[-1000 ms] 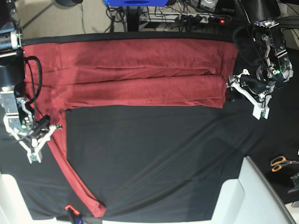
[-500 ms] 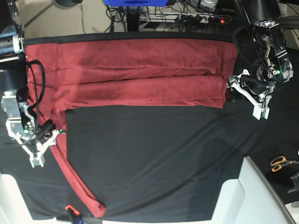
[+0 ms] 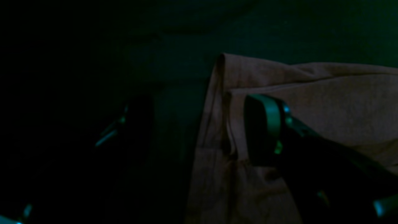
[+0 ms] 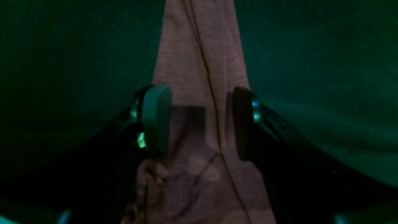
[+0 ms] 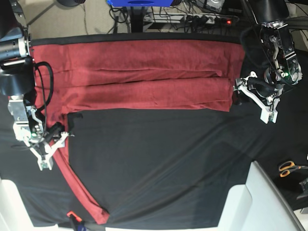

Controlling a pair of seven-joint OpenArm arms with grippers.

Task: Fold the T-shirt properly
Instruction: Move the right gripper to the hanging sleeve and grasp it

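Rust-red T-shirt (image 5: 144,77) spread across black-draped counter (image 5: 168,163), sleeve strip between parted right pincer (image 4: 202,123) jaws, hem corner against one finger of wide-open left pincer (image 3: 199,130).

Black cloth (image 5: 159,159) covers the table; cables (image 5: 192,14) on the floor beyond

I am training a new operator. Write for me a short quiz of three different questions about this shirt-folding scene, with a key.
1. True or false: the scissors lie on the T-shirt.
2. What lies between the jaws of the right gripper? A: the sleeve. B: the scissors. C: a cable.
3. Fill in: the left gripper, at the folded shirt's end, has its jaws ____.

Key: 1 false; 2 A; 3 open.
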